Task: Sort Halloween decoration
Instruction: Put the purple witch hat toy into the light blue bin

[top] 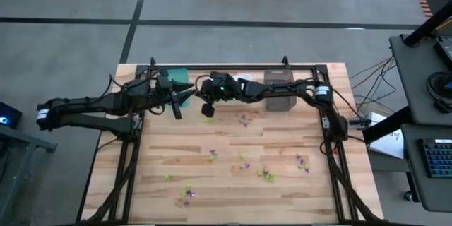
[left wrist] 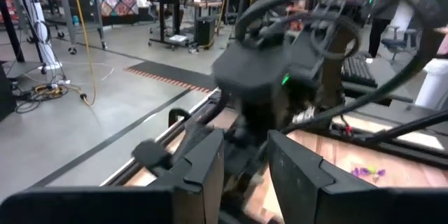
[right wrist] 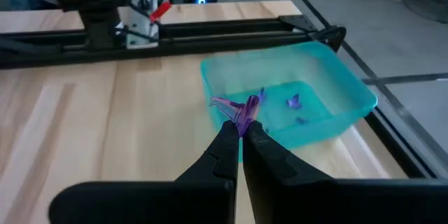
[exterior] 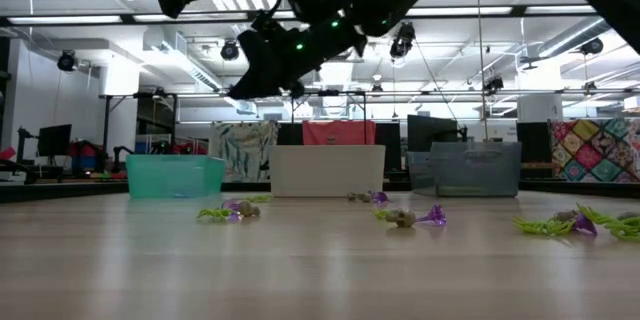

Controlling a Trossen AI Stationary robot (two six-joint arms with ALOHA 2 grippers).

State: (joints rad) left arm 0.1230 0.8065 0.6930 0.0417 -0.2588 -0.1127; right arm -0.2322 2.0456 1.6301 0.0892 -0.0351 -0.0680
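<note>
A big robot lab or workshop.

Grey concrete floor [top: 70, 0] all around a wooden table [top: 233, 176] with a black frame. Far behind, high ceiling with pipes and lamps [exterior: 68, 60], desks with screens [exterior: 52, 140], a bright patchwork quilt [exterior: 590, 150] on the right. Loose cables [left wrist: 42, 91] on the floor, a keyboard [top: 438, 159] on a side desk at the right.

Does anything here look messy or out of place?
Yes: small purple and green trinkets lie scattered loose across the wooden table, while a few purple ones already sit in the teal bin. The right gripper is shut on one purple trinket beside that bin. Nothing looks broken.
</note>
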